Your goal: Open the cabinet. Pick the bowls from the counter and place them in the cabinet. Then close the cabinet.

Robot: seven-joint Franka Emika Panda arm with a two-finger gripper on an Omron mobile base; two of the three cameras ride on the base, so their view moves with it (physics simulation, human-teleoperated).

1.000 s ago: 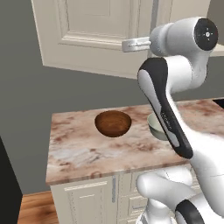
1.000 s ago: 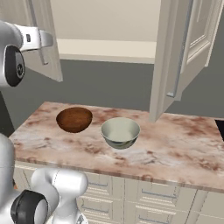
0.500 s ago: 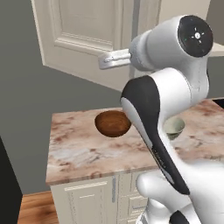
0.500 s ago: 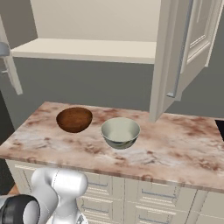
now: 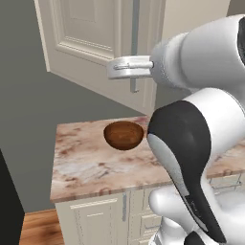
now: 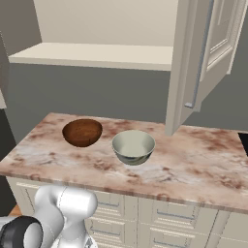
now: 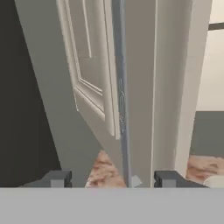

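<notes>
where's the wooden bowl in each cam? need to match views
Left base view: wooden bowl centre, on the counter, below the cabinet door handle.
Right base view: wooden bowl left of centre, beside the pale bowl.
Hand view: I can't make it out; door edge and handle dominate.
Shared landmark: the marbled counter.

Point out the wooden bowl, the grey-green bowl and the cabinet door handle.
wooden bowl [image 6: 82, 132], right base view, inner hollow.
grey-green bowl [image 6: 133, 147], right base view, inside of the bowl.
cabinet door handle [image 5: 135, 43], left base view, middle of the bar.
</notes>
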